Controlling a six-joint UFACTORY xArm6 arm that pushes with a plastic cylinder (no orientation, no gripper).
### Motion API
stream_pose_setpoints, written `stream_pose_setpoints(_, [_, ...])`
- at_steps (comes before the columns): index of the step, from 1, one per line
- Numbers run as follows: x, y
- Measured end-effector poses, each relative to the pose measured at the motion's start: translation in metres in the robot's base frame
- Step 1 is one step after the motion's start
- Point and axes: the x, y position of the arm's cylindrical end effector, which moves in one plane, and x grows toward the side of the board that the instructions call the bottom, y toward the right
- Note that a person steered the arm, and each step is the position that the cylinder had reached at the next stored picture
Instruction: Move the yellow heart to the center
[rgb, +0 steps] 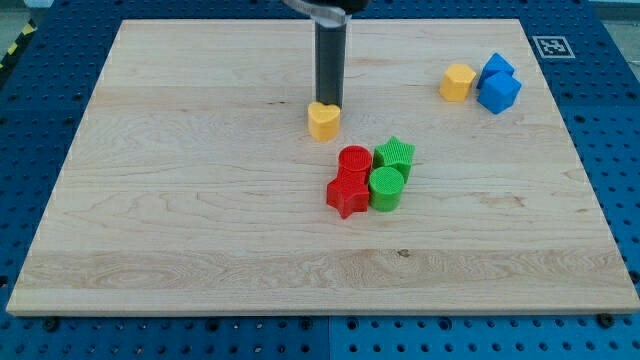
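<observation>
The yellow heart lies on the wooden board, a little above the board's middle. My tip stands right at the heart's upper edge, touching or nearly touching it. The dark rod rises straight up from there to the view's top.
Just below and right of the heart is a cluster: a red cylinder, a red star, a green star and a green cylinder. At the upper right sit a yellow hexagon and two blue blocks.
</observation>
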Motion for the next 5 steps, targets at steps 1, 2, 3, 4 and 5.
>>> stream_pose_setpoints(1, [0.013, 0.000])
stream_pose_setpoints(2, [0.013, 0.000])
stream_pose_setpoints(3, [0.012, 0.010])
stream_pose_setpoints(4, [0.012, 0.023])
stream_pose_setpoints(5, [0.012, 0.023])
